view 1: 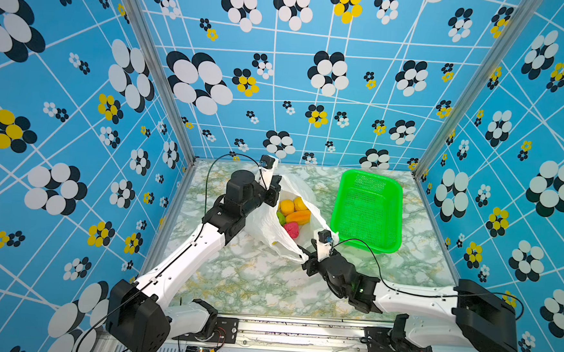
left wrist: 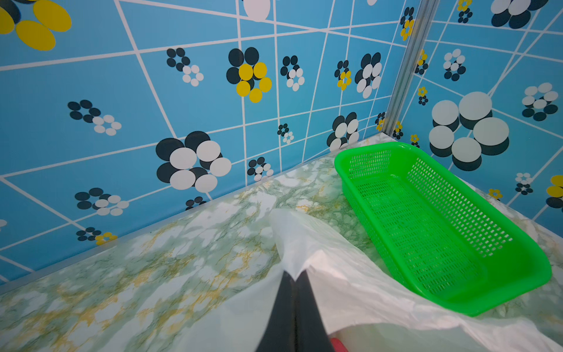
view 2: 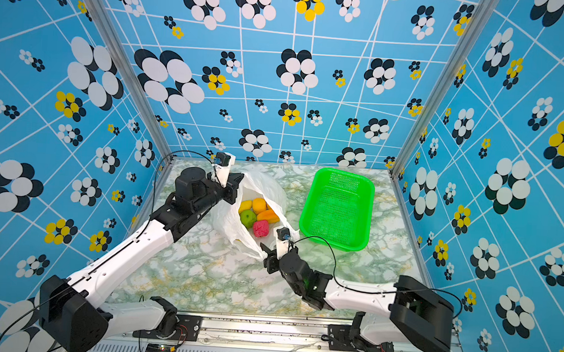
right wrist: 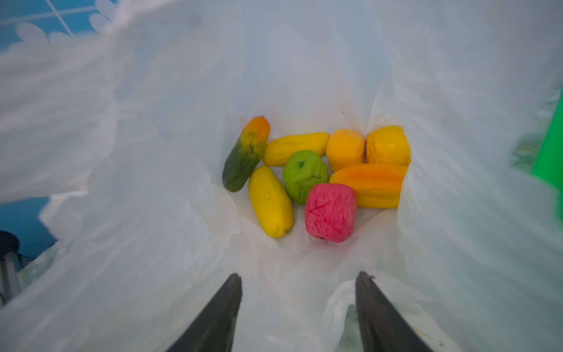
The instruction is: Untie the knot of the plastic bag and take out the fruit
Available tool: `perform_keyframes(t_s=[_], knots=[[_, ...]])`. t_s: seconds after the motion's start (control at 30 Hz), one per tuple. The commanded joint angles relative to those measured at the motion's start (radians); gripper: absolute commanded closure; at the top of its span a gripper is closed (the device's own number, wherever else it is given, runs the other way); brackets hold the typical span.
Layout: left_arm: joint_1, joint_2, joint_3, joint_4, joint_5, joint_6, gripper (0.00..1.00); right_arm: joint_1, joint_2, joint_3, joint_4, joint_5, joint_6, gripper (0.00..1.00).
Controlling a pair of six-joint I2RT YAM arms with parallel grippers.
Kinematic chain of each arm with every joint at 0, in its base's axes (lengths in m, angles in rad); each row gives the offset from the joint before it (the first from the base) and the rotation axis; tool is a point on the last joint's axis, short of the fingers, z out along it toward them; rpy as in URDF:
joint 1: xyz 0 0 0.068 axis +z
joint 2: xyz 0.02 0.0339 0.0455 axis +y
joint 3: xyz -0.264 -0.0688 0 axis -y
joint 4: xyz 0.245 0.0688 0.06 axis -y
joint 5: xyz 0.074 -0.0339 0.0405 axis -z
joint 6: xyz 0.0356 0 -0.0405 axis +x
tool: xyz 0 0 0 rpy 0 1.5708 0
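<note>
We find the fruit (right wrist: 316, 179) heaped inside the plastic bag (view 1: 261, 222) just beside the green basket (view 1: 367, 212). The left gripper (left wrist: 295, 275) clamps the rim away from the basket, propping the mouth open, so the right gripper (right wrist: 298, 275), jaws apart and empty, can reach in.

White plastic bag (view 1: 260, 220); yellow, orange, green, pink fruit (right wrist: 305, 176); green basket (view 1: 367, 212); green-marbled table (view 1: 260, 282).
</note>
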Motion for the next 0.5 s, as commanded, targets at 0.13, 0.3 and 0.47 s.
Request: perform_keyframes(t_s=[0.13,0.3,0.47], knots=[[0.008,-0.002,-0.02,0.053,0.044,-0.007,1.0,0.005,-0.219,-0.084,-0.124,-0.042,-0.066,0.62],[0.007,0.015,-0.01,0.046,0.052,-0.016,1.0,0.005,-0.317,-0.102,-0.135,-0.158,-0.091,0.63],[0.009,0.014,-0.009,0.034,0.021,-0.014,1.0,0.009,-0.333,-0.108,-0.132,-0.297,-0.105,0.58]])
